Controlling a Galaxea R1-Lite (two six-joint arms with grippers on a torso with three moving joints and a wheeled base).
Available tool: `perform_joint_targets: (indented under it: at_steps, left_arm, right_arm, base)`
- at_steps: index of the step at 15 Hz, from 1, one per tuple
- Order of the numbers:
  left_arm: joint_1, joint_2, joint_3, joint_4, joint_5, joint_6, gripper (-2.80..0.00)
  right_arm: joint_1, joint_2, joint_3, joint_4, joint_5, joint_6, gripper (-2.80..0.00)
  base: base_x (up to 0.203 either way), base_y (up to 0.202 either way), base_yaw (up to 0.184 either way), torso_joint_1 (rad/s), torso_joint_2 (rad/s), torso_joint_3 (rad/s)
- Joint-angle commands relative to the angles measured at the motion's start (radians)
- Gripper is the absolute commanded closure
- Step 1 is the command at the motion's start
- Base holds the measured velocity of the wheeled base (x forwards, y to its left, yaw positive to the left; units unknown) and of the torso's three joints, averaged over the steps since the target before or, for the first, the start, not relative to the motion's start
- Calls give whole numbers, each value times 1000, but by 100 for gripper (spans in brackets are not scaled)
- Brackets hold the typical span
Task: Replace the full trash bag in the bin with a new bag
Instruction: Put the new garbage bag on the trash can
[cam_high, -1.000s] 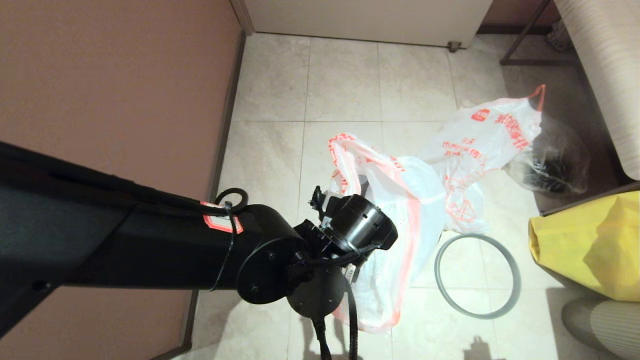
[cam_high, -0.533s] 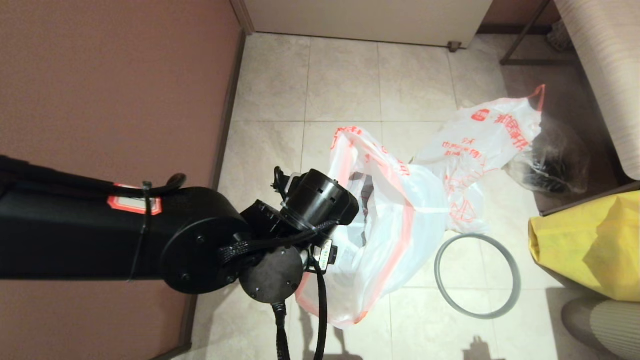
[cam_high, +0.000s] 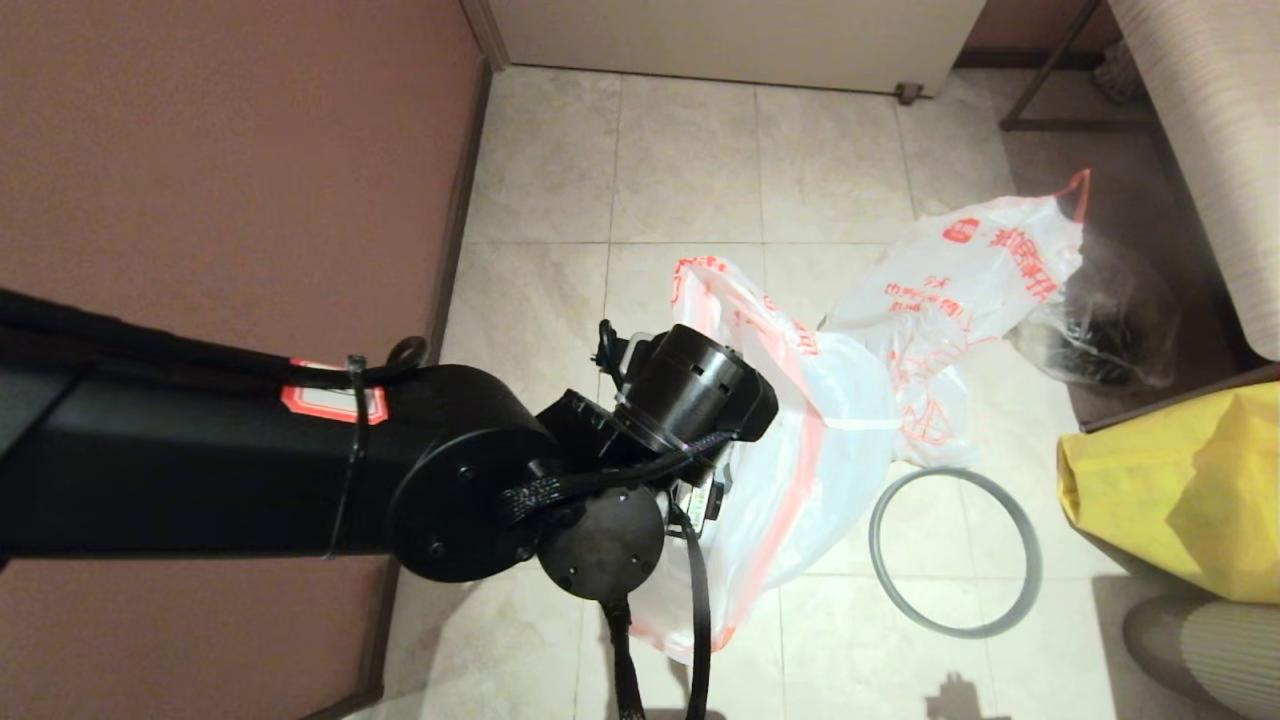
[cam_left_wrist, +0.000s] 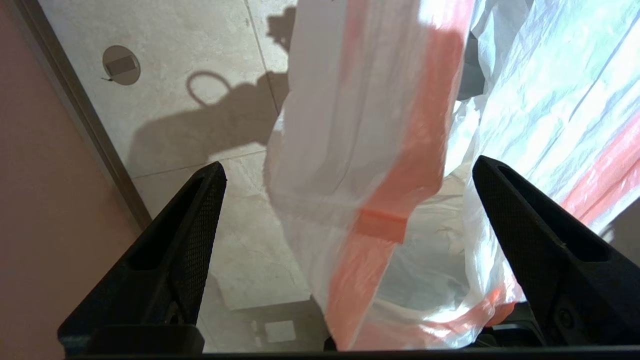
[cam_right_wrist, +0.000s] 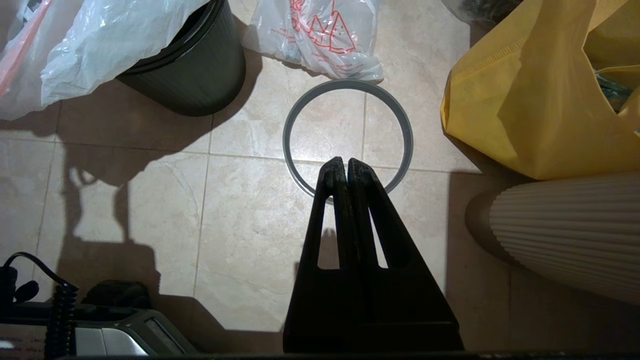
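Head view: the left arm reaches over the new bag (cam_high: 830, 440), thin crinkled plastic draped over the bin. Left wrist: left gripper (cam_left_wrist: 345, 170) spread wide around a red-edged fold. Right wrist: right gripper (cam_right_wrist: 346, 167) pinched together above the grey ring (cam_right_wrist: 300, 110); glossy round bin (cam_right_wrist: 195, 75) beside it.

I see the black bin (cam_right_wrist: 192, 75) standing on the tile floor with a new white bag (cam_high: 800, 450), red-edged, draped loosely over its mouth. Its grey rim ring (cam_high: 955, 552) lies flat just beside it. The full printed bag (cam_high: 960, 300) slumps further back.
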Motion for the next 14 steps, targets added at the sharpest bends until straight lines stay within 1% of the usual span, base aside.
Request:
perform_joint_targets:
  at_steps: [1, 3, 4, 5, 7, 8, 11, 14]
  left_arm:
    - [-4, 50, -20, 2, 5, -1, -280]
    - [-2, 64, -30, 0, 21, 8, -280]
    - [14, 72, -34, -1, 57, 18, -280]
    - [29, 75, -42, -13, 70, 34, -280]
    - [37, 70, -48, -54, 86, 44, -280]
    - [36, 70, -48, -58, 93, 46, 0]
    - [32, 48, -45, -58, 93, 46, 0]
    - [35, -14, -37, -53, 92, 46, 0]
  right_arm:
    - [1, 12, 0, 0, 1, -1, 0]
    - [1, 12, 0, 0, 1, -1, 0]
    - [1, 12, 0, 0, 1, 0, 0]
    - [1, 12, 0, 0, 1, 0, 0]
    - [1, 12, 0, 0, 1, 0, 0]
    - [1, 12, 0, 0, 1, -1, 0]
    - [1, 12, 0, 0, 1, -1, 0]
    - [1, 10, 0, 0, 1, -1, 0]
  base:
    - [0, 0, 0, 0, 0, 0]
    - [0, 0, 0, 0, 0, 0]
    - [0, 0, 0, 0, 0, 0]
    - [0, 0, 0, 0, 0, 0]
    - [0, 0, 0, 0, 0, 0]
    - [0, 0, 0, 0, 0, 0]
    - [0, 0, 0, 0, 0, 0]
    - [0, 0, 0, 0, 0, 0]
